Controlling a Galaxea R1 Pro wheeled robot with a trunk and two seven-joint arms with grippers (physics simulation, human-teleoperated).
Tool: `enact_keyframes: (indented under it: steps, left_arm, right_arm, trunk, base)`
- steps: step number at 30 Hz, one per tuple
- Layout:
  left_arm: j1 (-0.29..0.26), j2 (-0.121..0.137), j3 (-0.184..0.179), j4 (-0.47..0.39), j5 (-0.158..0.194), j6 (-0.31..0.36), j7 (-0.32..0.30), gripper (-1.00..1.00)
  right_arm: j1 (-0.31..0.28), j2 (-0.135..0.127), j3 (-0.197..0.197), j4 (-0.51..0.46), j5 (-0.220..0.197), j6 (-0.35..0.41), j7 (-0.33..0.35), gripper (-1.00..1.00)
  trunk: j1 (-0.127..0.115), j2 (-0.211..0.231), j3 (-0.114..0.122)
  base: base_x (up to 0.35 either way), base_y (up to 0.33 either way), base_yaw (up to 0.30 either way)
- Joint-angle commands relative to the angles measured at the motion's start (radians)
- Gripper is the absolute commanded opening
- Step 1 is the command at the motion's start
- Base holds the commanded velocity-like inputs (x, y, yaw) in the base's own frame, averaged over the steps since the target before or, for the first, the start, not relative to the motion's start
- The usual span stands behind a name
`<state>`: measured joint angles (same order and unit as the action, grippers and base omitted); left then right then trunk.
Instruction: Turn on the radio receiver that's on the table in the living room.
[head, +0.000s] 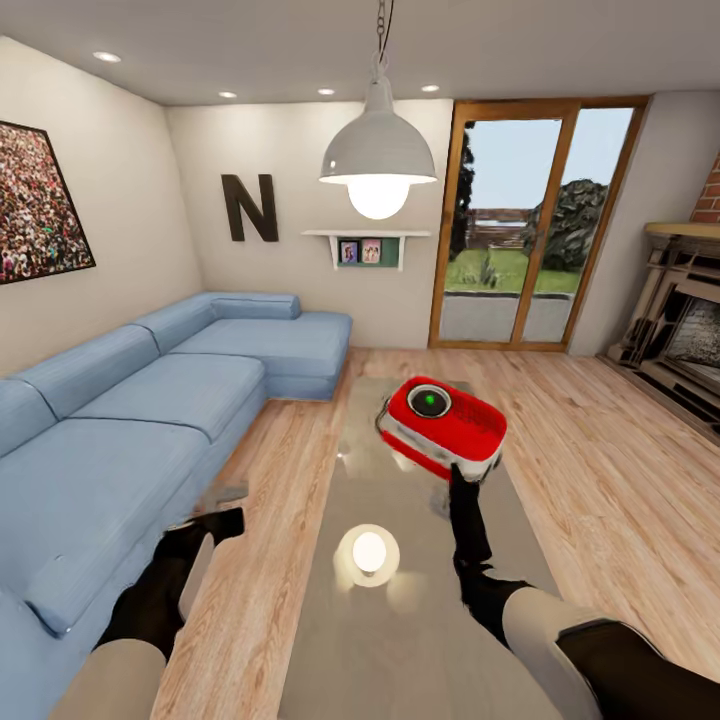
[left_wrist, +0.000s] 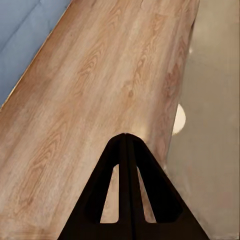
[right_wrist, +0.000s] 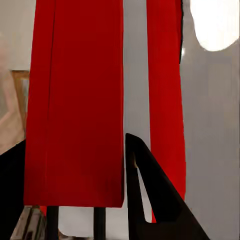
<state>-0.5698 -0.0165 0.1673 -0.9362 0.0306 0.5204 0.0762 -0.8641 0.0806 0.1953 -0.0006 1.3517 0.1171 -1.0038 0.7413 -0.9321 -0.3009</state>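
Radio receiver (head: 443, 424): glossy red rounded box, white ends, held up above the mirror-like grey table (head: 400, 620). Right gripper (head: 462, 478) holds its near end. Left gripper (left_wrist: 125, 136) pinched closed, empty, over grained wood floor (left_wrist: 90, 100).

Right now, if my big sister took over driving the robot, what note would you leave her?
Left gripper: fingers shut, holding nothing, hanging over the wood floor between the blue sofa and the table.
Right gripper: fingers spread, reaching forward right at the near end of the radio receiver. Its wrist view puts the red body between the fingers, which they hold.
The radio is held tilted in the air above the glossy grey table in the living room, a green spot lit on its round dial.
Done: robot is at the table, right arm at the radio.
Left: confirm the radio is actually switched on.
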Motion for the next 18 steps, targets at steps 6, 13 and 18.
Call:
enact_keyframes:
  steps: [6, 13, 18]
  left_arm:
    - [0.038, 0.005, 0.001, 0.046, -0.009, -0.072, 0.001, -1.00]
    - [0.041, 0.007, 0.001, 0.097, -0.009, -0.122, 0.001, -1.00]
    - [0.041, 0.008, 0.001, 0.099, -0.009, -0.148, 0.001, -1.00]
  right_arm:
    - [0.000, 0.001, -0.046, -0.105, -0.255, -0.123, 0.482, -1.00]
    - [0.000, -0.012, -0.049, -0.297, -0.645, -0.129, 1.033, -1.00]
    - [0.000, -0.052, -0.050, -0.374, -0.815, -0.034, 1.311, -1.00]
  trunk:
    - [0.000, 0.000, 0.000]
    - [0.000, 0.000, 0.000]
    - [0.000, 0.000, 0.000]
  base:
    - [0.000, 0.000, 0.000]
    - [0.000, 0.000, 0.000]
    - [0.000, 0.000, 0.000]
